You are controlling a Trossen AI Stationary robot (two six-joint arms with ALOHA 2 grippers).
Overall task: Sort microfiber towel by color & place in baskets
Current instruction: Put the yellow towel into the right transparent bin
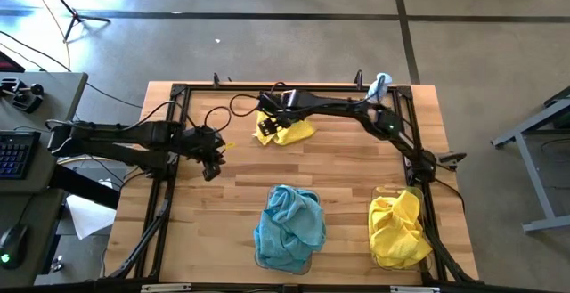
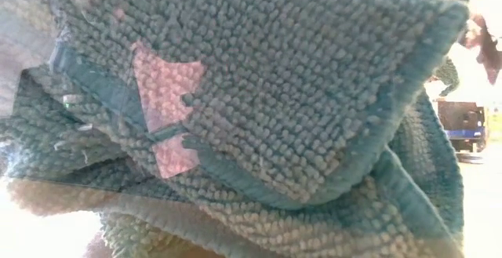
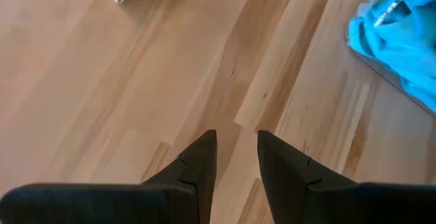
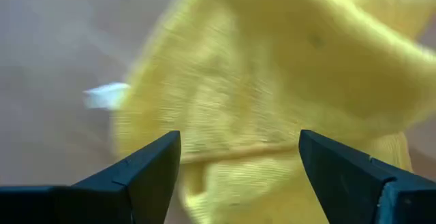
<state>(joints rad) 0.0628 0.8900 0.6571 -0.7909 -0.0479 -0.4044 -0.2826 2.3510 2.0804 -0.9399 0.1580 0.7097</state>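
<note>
A loose yellow microfiber towel (image 1: 287, 133) lies bunched on the wooden table at the far middle, with a white tag (image 4: 105, 96) at its edge. My right gripper (image 4: 238, 139) hovers over this towel (image 4: 272, 81), open wide, fingers pointing down; I see no touch. My left gripper (image 3: 237, 139) stands at the table's left (image 1: 211, 161), open by a narrow gap over bare wood, with nothing between its fingers. Teal towels (image 1: 289, 226) fill the near middle basket (image 1: 307, 259). Yellow towels (image 1: 398, 231) fill the near right basket (image 1: 427, 256).
A white and blue spray bottle (image 1: 380, 85) stands at the far right corner. Black frame rails (image 1: 165, 204) run along the table's left, far and right edges. A teal towel (image 2: 259, 109) hanging from its basket fills the low view. Bare wood lies between the arms.
</note>
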